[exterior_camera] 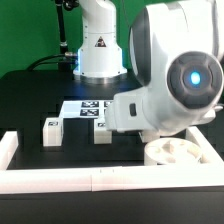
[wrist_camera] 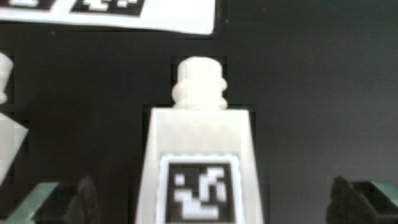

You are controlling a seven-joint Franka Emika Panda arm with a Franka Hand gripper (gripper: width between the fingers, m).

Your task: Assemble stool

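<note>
— Since the wrist view has it dead centre, which way does the leg (wrist_camera: 199, 140) point?

— Its long axis runs lengthwise down the gap between the two fingers (wrist_camera: 63, 200). The narrow, rounded peg end points away from the camera, toward the marker board (wrist_camera: 107, 12). The squared body is the nearer end, and the whole piece lies on the black table (wrist_camera: 302, 90).

— And the gripper (wrist_camera: 214, 200)?

— Spread wide. One dark finger shows on each side of the leg's body, with a strip of bare table between each finger and the white plastic. It grips nothing.

— Anything to read?

— No words. The leg's upward face bears a black-and-white square tag (wrist_camera: 199, 190), which is only a pattern, and the marker board carries tags of the same kind. In the exterior view a small dark mark sits on the robot base (exterior_camera: 100, 45), too small to make out.

— Where is the rest of the stool?

— In the exterior view two legs lie on the table just in front of the marker board, and a third lies partly hidden under the gripper. The outer leg (exterior_camera: 51, 130) is toward the exterior view's left, and the inner leg (exterior_camera: 101, 130) is just beside the arm (exterior_camera: 170, 70). I cannot tell for sure which of them the wrist view shows. The seat disc (exterior_camera: 180, 152) lies at the exterior view's right, near the front border rail (exterior_camera: 100, 178) and well apart from the outer leg, partly hidden by that rail. Another white piece (wrist_camera: 9, 110) beside the centred leg is cut off by the frame.
</note>
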